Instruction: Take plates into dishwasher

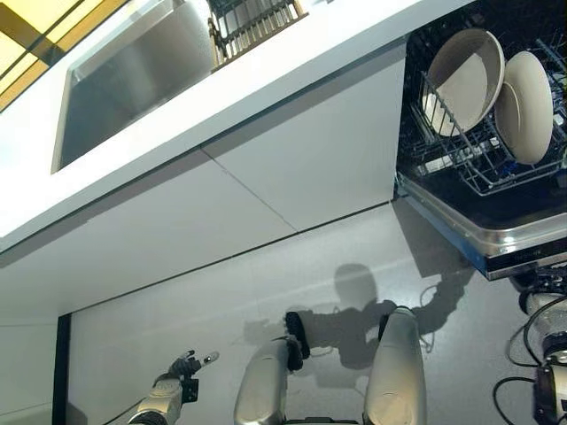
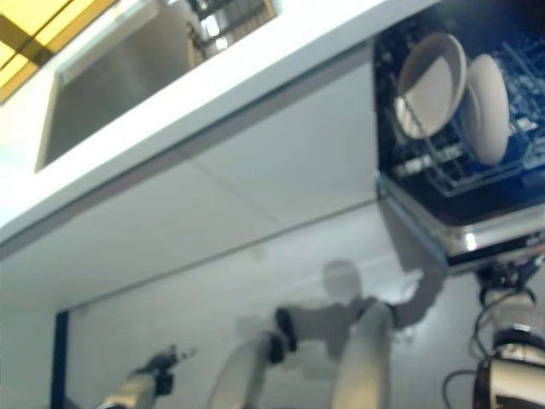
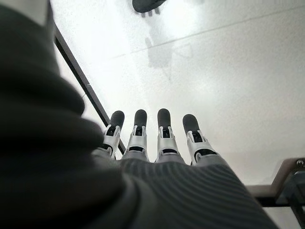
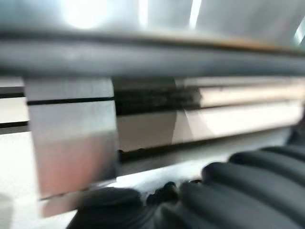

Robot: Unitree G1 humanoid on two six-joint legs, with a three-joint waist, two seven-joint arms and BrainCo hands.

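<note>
Basically spotted two beige plates, the left plate (image 1: 462, 78) and the right plate (image 1: 524, 106), standing on edge side by side in the wire rack (image 1: 469, 164) of the open dishwasher (image 1: 496, 235) at the right of the head views; both leaned a bit, rims overlapping or at least very close; sat under the white counter (image 1: 292, 62), right beside the pale cabinet front (image 1: 301, 150). Further left, had a steel sink (image 1: 133, 75) sunk into that counter, plus a dish rack (image 1: 252, 22) at its right end. Left hand (image 1: 183, 365) hung low over the pale floor (image 1: 221, 301), well apart from the dishwasher; fingers (image 3: 163, 131) straight in a row in its own wrist view, grasping nothing. Right hand: only the dark ribbed cover (image 4: 248, 186) showed in its wrist view, up close against a metal edge (image 4: 71, 138); couldn't tell whether those fingers were released or clenched; could pick the hand out in the head views, at the bottom right by the edge of the dishwasher door.
</note>
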